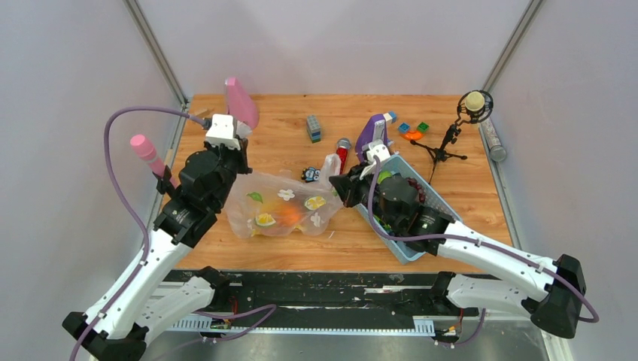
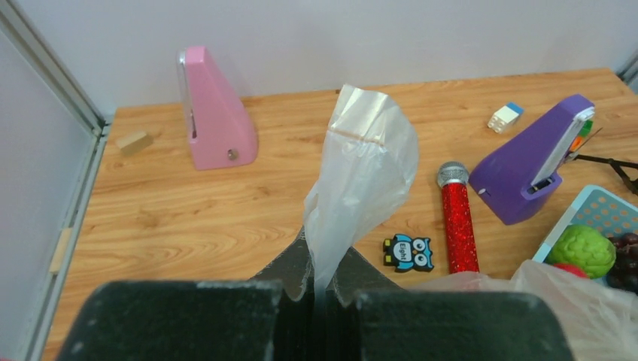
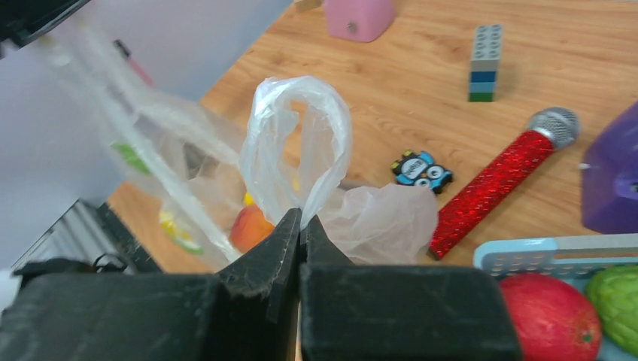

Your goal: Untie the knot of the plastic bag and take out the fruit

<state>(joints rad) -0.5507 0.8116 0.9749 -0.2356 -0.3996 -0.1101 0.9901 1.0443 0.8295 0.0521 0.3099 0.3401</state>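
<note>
The plastic bag (image 1: pixel 282 210) hangs between my two arms, see-through with flower prints. Through the film the fruit shows as an orange piece (image 1: pixel 290 216) and a peach-coloured round one (image 3: pixel 252 226). My left gripper (image 2: pixel 325 282) is shut on a strip of the bag's film (image 2: pixel 365 165), which stands up from the jaws; seen from above, this gripper (image 1: pixel 243 168) is at the bag's left end. My right gripper (image 3: pixel 302 218) is shut on a looped handle (image 3: pixel 301 135) at the bag's right end, where it (image 1: pixel 336 188) shows from above. The knot is not visible in any view.
A blue tray (image 1: pixel 402 252) with a green fruit, a red fruit and grapes sits under my right arm. Behind the bag are an owl tag (image 1: pixel 310 174), a red microphone (image 1: pixel 342 154), a purple metronome (image 1: pixel 372 134), a pink metronome (image 1: pixel 242 101), a toy brick (image 1: pixel 314 128) and a small tripod (image 1: pixel 451 139).
</note>
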